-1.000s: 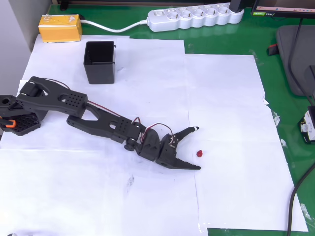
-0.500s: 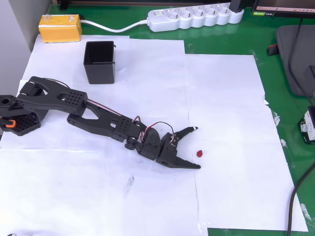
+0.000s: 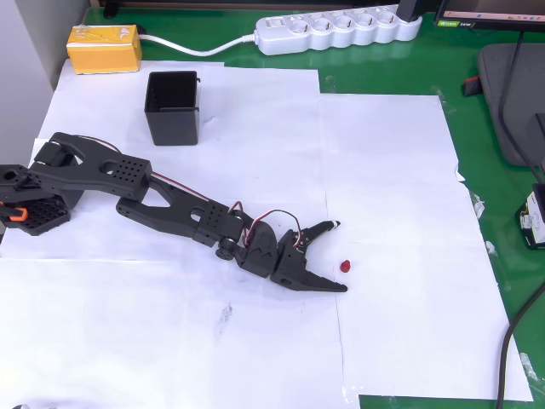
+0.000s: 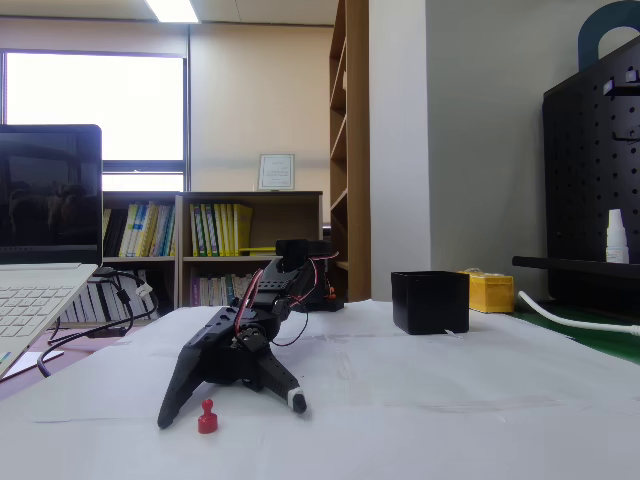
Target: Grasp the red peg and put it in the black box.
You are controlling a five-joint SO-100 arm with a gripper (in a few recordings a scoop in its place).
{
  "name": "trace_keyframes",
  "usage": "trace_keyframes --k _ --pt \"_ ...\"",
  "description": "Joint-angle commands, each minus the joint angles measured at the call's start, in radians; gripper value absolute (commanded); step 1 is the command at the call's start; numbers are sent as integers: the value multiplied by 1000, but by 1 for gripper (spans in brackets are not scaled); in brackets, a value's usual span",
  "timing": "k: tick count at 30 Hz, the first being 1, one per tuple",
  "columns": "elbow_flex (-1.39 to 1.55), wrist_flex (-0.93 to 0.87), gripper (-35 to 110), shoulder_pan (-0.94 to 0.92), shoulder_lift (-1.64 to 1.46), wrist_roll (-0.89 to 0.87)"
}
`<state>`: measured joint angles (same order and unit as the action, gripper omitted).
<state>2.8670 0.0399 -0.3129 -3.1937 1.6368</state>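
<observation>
- Nearest the fixed camera, on the white paper [image 3: 400, 196], the red peg [image 4: 207, 415] stands upright, knob on top, free of everything around it.
- Just behind the peg, the gripper [image 4: 232, 410] sits low over the paper with its jaws spread wide. One fingertip reaches down on either side of the peg, neither touching it.
- From overhead, the peg [image 3: 345, 267] lies just past the gripper [image 3: 341, 256], off the open mouth and nearer the lower finger than the upper. By my reckoning a short push along the arm's own line would bring it between the fingers.
- Far behind the peg, beyond the arm [image 3: 170, 209], stands the black box [image 3: 172, 107], open-topped and well apart, with a yellow block [image 3: 104, 48] past it.
</observation>
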Motion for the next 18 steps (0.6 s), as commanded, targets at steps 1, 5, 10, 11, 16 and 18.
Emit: trace_keyframes --k 1,5,10,11,16,18 --pt "51 3 54 21 3 2" --pt "51 11 54 37 2 -3" --pt "51 12 54 44 2 -5" --pt "51 12 54 44 2 -5" --pt "51 12 53 44 2 -5" --pt "51 12 50 43 2 -3"
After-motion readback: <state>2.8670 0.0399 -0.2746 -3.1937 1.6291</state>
